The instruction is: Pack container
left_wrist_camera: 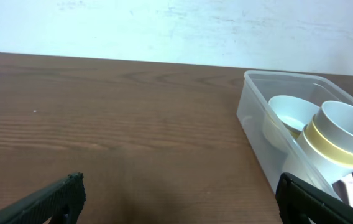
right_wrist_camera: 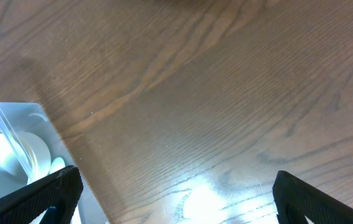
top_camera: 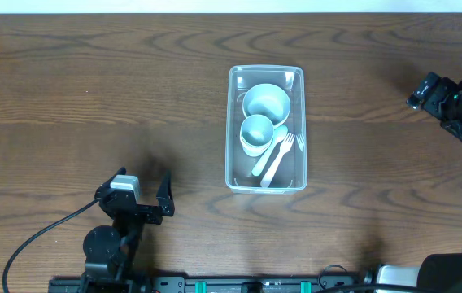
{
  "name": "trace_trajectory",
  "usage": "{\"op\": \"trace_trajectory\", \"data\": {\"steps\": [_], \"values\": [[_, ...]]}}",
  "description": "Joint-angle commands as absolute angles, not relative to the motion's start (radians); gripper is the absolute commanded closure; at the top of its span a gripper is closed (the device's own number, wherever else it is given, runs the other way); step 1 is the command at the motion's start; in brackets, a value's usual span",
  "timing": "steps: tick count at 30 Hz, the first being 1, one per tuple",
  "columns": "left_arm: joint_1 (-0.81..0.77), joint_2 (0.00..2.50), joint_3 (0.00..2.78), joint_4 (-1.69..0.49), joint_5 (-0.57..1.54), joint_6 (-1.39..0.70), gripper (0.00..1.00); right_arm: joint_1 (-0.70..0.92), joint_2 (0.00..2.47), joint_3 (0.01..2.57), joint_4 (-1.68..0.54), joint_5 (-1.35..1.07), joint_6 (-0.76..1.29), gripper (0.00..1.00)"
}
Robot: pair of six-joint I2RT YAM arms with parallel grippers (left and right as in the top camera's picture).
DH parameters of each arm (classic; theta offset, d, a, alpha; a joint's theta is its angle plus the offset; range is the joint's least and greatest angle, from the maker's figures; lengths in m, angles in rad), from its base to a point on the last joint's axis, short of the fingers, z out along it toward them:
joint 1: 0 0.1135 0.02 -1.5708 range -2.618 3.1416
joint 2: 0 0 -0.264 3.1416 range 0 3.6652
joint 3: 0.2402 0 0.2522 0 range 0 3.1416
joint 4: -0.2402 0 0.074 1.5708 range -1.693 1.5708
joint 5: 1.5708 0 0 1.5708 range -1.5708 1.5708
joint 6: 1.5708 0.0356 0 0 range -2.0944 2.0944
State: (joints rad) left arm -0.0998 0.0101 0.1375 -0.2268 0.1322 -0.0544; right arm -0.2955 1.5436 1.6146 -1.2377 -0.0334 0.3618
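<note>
The clear plastic container (top_camera: 231, 130) stands at the table's middle. It holds a pale bowl (top_camera: 266, 101), a pale cup (top_camera: 256, 133), and a white spoon (top_camera: 265, 159) and fork (top_camera: 284, 150) side by side. My left gripper (top_camera: 143, 185) is open and empty, well above the table to the container's front left. My right gripper (top_camera: 451, 110) is open and empty, at the far right edge. The left wrist view shows the container (left_wrist_camera: 254, 118), bowl (left_wrist_camera: 291, 112) and cup (left_wrist_camera: 341, 134) to the right of the open jaws (left_wrist_camera: 179, 193). The right wrist view shows a container corner (right_wrist_camera: 33, 121) left of the open jaws (right_wrist_camera: 176, 186).
Bare brown wooden tabletop (top_camera: 93, 81) lies all round the container. A white wall (left_wrist_camera: 164, 25) runs behind the table's far edge. A black cable (top_camera: 36, 236) trails from the left arm's wrist at the front left.
</note>
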Motion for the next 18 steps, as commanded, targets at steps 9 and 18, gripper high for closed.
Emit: {"op": "trace_trajectory", "data": {"steps": [9, 18], "values": [[-0.095, 0.002, 0.111, -0.218, 0.142, -0.045, 0.02, -0.3, 1.544, 1.614, -1.238, -0.033, 0.35, 0.01], [-0.095, 0.002, 0.088, -0.211, 0.142, -0.045, 0.02, -0.3, 1.544, 1.614, -1.238, -0.033, 0.35, 0.01]]}}
